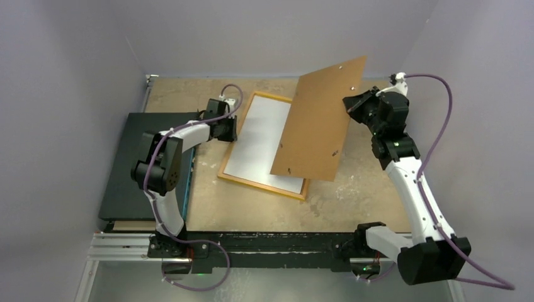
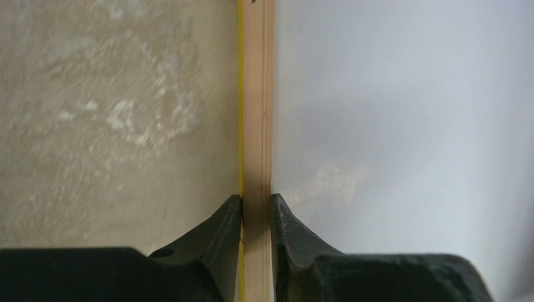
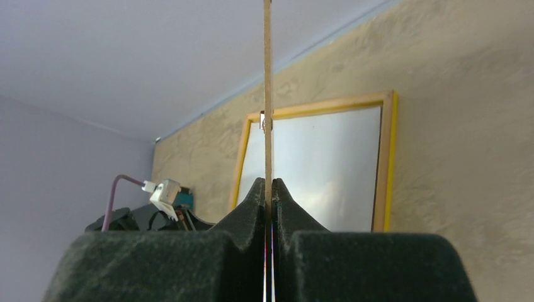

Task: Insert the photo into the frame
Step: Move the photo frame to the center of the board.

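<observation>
Left gripper (image 2: 257,200) is pinched narrow on the frame (image 1: 261,187). Fingers sit either side of its left rail, about midway along, looks to be steadying it on the table (image 1: 352,201). Right gripper (image 3: 269,184) is clamped tight on a thin brown board (image 1: 318,119), gripping it by the far-right edge. Board's up off the table & tilted, hanging over the frame's right side.

The bit that matters: photo (image 1: 261,141) lies inside the frame, below & to the left of the right gripper and just beside the left one, so left arm's nearer by far. Frame & photo run long-ways from the far edge toward the near edge, a bit skewed. Board's long side runs approx the same way, so I reckon it only needs to tip flat & come down leftwards.

Photo itself: plain white sheet, flat, reaches the rails wherever it shows, no print visible, prob face-down. Frame's thin, yellow-orange, mid-table, w/ a black panel (image 1: 135,157) off at the left edge.
</observation>
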{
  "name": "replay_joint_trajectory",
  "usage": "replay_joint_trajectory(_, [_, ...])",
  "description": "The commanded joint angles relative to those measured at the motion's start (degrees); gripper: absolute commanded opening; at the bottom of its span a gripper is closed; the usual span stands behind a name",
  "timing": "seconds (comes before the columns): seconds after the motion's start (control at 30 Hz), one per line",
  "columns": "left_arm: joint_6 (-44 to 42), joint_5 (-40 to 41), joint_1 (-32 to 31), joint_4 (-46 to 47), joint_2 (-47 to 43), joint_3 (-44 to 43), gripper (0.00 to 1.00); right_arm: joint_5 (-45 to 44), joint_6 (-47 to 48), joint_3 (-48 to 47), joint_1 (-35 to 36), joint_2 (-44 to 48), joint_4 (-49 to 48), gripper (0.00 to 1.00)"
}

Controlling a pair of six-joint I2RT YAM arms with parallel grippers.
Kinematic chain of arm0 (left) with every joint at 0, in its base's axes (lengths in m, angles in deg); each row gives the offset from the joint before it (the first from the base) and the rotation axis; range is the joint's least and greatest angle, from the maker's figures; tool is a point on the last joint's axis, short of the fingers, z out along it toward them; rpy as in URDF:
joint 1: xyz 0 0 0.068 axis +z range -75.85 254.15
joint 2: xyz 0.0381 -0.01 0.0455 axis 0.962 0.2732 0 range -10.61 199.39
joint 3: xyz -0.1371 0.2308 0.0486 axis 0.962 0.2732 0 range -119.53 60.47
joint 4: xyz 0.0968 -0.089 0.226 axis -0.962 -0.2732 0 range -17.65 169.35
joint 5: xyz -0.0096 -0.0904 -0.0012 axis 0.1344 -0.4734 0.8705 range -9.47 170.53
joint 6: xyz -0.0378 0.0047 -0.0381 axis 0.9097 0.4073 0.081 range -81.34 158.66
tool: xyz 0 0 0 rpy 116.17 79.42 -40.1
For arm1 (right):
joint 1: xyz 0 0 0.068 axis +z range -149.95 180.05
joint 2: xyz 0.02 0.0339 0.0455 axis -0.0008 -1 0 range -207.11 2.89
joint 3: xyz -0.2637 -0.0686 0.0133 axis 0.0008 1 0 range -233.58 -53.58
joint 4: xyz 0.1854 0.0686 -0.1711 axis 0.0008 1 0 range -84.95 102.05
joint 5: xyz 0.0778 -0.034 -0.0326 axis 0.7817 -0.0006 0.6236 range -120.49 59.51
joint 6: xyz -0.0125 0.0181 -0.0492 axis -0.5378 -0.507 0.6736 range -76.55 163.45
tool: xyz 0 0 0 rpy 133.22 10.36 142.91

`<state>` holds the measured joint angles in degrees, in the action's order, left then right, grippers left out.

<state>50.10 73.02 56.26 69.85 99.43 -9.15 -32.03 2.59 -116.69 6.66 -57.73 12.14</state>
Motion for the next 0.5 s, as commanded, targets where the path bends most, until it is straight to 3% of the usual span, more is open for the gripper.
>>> replay_joint_trajectory(0.0, [1.6, -5.1, 1.5, -4.2, -5.8, 4.5, 0.00, 11.1, -10.2, 2.2, -0.2, -3.4, -13.8, 0.00])
replay_joint_trajectory(0.3, [3.9, -20.7, 2.6, -4.0, -13.9, 11.6, 0.28, 23.1, -16.4, 7.4, -0.2, -11.3, -25.3, 0.00])
replay_joint_trajectory(0.47, [1.6, -25.4, 5.6, -5.8, -17.0, 11.1, 0.35, 27.4, -16.2, 7.4, -0.2, -14.7, -26.8, 0.00])
